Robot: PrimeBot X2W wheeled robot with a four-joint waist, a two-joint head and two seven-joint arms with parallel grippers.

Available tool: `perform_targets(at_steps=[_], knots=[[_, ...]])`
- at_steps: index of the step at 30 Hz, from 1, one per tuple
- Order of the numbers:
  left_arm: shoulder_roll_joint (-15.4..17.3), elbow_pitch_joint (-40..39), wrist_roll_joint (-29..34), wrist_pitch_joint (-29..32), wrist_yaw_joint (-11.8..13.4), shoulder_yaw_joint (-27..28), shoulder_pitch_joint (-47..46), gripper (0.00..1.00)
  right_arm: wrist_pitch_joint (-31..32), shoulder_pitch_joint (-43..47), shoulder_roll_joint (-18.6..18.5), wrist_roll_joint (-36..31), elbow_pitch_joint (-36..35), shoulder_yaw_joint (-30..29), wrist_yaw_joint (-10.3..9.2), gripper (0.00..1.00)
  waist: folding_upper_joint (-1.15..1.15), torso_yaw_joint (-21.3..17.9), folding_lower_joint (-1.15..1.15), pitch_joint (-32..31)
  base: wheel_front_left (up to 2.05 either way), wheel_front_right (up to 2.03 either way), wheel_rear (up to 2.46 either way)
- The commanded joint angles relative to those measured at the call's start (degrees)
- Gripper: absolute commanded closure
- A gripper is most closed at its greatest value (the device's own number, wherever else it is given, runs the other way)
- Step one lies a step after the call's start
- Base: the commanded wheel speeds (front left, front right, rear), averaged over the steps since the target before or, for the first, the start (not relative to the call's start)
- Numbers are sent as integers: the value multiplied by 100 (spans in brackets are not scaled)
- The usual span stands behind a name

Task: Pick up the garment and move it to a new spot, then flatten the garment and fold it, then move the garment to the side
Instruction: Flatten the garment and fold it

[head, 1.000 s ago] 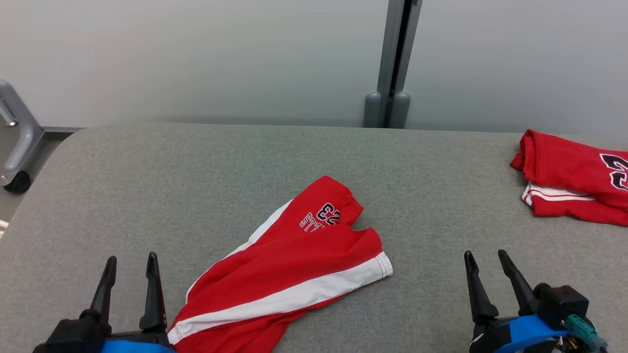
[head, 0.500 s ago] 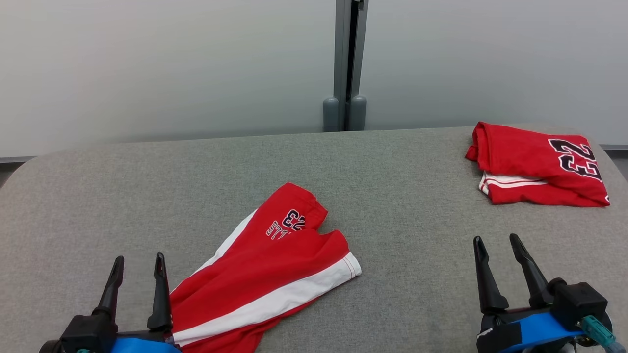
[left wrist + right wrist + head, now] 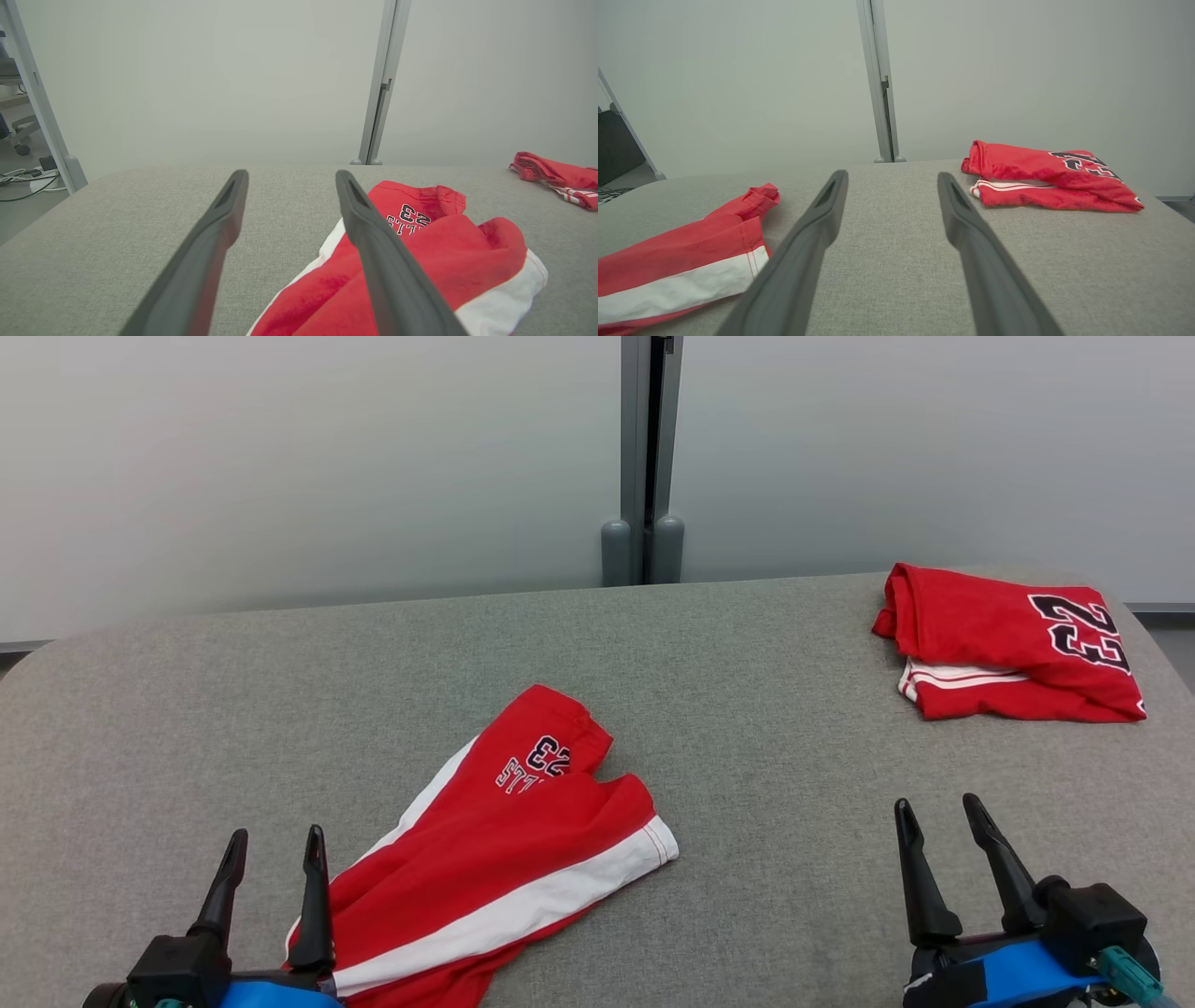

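Red shorts (image 3: 495, 859) with a white side stripe: loose and rumpled, not folded, on the grey counter (image 3: 766, 709), front left of middle. Red jersey (image 3: 1008, 644): folded into a neat stack at the far right, well apart from the shorts.

Left jaws: spread wide, empty, low at the front, just beside the near end of the shorts. Right jaws: spread wide as well, empty, over bare counter at the front right.

Step in hand: hard to fix. Fits a pause with the jersey folded and set aside. Fits equally a readying for the shorts. In either case, no cloth gripped now. By judgement, any coming grasp calls for jaws lowered to the counter and closed on one edge of cloth, not on a bunch.
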Motion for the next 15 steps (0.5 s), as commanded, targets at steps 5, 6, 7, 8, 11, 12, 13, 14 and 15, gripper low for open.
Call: perform_targets(at_steps=[5,6,7,8,11,12,13,14,15], knots=[[35,40,39,-23,-32,16,-103,0,-3,25,-13,12,62,26,1,0,0,26,0,-4,0,0,0],[35,46,42,-23,-33,16,-104,0,-3,24,-13,15,73,28,1,0,0,29,0,-7,0,0,0],[38,51,45,-23,-34,16,-100,0,-3,22,-13,16,81,30,1,0,0,31,0,-10,0,0,0],[39,54,52,-23,-34,18,-99,0,-3,20,-13,16,87,29,1,0,0,34,0,-13,0,0,0],[44,62,63,-23,-37,23,-101,0,-3,18,-13,13,102,14,1,0,0,47,0,-24,0,0,0],[45,65,66,-23,-37,16,-106,0,-3,22,-13,12,107,8,1,0,0,58,0,-28,0,0,0],[45,68,59,-23,-38,0,-112,0,-3,31,-13,16,114,2,1,0,0,75,0,-32,0,0,0],[40,68,27,-23,-38,-9,-116,0,-3,39,-12,26,133,9,1,0,0,94,0,-35,0,0,0],[29,77,-23,-23,-38,-19,-120,0,-3,49,-12,36,160,17,1,0,0,125,0,-38,0,0,0]])
